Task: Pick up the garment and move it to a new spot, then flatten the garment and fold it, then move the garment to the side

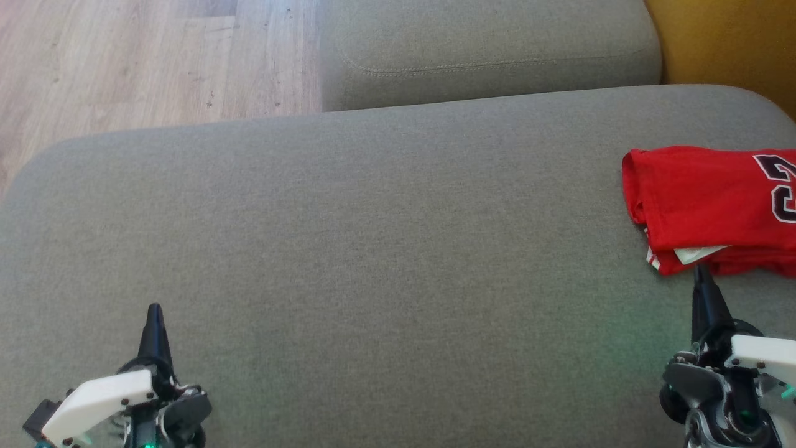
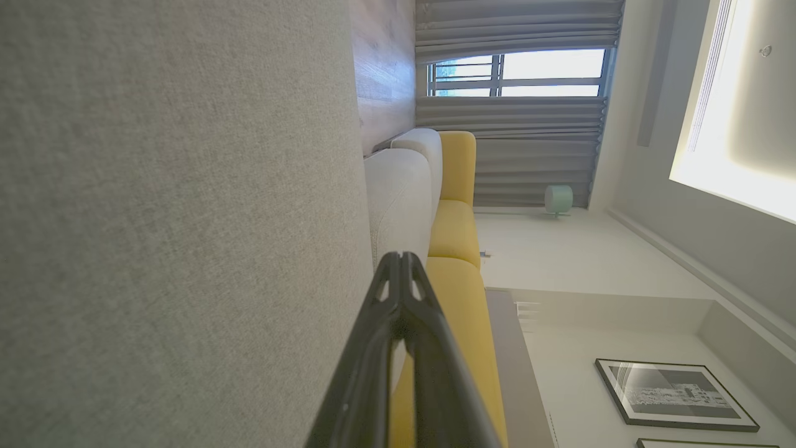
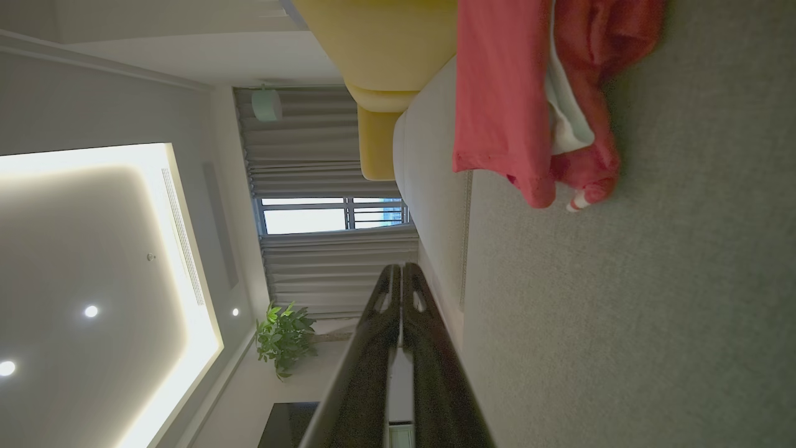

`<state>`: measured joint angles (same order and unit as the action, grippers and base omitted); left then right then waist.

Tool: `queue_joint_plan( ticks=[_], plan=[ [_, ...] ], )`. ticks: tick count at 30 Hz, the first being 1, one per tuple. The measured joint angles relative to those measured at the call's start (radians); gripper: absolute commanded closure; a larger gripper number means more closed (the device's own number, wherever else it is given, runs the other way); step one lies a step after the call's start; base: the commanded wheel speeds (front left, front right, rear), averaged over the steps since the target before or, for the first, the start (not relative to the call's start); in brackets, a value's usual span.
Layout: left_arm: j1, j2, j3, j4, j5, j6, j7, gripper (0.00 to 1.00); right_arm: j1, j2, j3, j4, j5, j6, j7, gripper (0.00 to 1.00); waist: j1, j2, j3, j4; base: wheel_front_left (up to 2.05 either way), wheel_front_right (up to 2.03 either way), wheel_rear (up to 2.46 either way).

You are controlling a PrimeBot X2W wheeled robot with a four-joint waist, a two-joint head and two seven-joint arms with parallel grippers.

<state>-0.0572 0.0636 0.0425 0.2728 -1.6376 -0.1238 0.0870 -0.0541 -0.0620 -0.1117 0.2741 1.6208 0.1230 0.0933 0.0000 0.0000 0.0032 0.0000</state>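
Grey sofa cushion [image 1: 373, 218] bears red garment [image 1: 703, 199]; left gripper [image 1: 154, 311] and right gripper [image 1: 701, 272] each closed.

The left gripper [image 1: 154, 310] has its two dark fingers [image 2: 367, 361] pressed together into one point, with nothing between them. Behind the finger roots sits its white wrist housing [image 1: 99, 401], angled off to the gripper's outer side. The right gripper [image 1: 703, 275] matches it (fingers closed tip to tip, empty), and its white shell [image 1: 762, 351] lies just behind the dark wrist joint. Both point forward, away from the body.
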Motion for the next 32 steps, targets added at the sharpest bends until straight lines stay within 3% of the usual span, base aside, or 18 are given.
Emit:
queue_joint_plan(
  ticks=[32],
  plan=[
    [0.000,-0.007,0.019,0.000,0.003,0.000,0.006,1.00,0.000,0.008,-0.011,0.001,0.000,0.000,0.004,1.00,0.0000,0.0000,0.000,0.000,0.00,0.00,0.00]
  ],
)
